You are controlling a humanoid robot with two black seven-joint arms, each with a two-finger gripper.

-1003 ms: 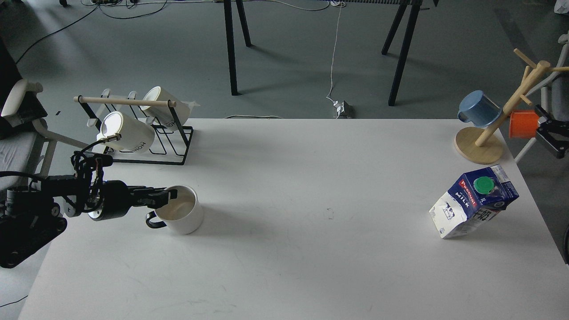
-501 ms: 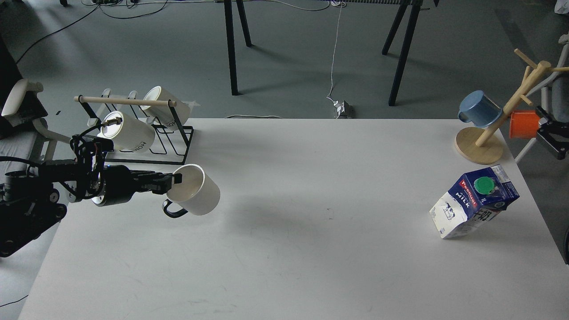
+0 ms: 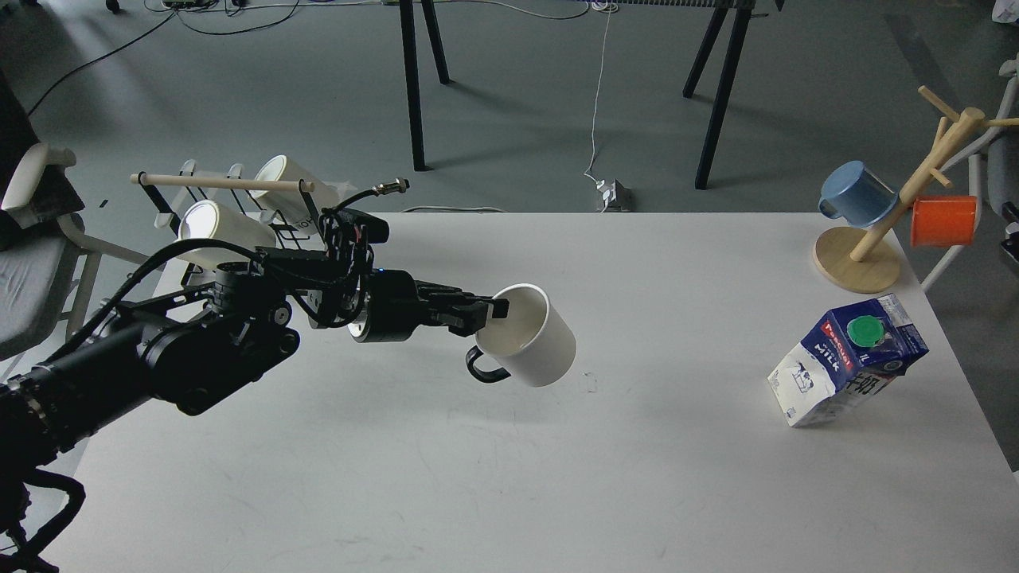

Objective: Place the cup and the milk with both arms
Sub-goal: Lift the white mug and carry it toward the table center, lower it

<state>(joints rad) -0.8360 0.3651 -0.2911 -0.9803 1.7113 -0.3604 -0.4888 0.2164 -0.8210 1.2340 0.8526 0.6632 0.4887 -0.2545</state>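
Observation:
My left gripper is shut on the rim of a white cup with a black handle. It holds the cup tilted in the air above the middle of the white table. A blue and white milk carton with a green cap stands upright at the table's right side, far from the cup. My right gripper just shows at the right edge.
A black wire rack with two white mugs stands at the table's back left, behind my left arm. A wooden mug tree with a blue mug and an orange mug stands at the back right corner.
My left gripper lifted the white cup off the table at the left and carried it right to above the table's middle. The right gripper at the right edge has moved right, almost out of view.

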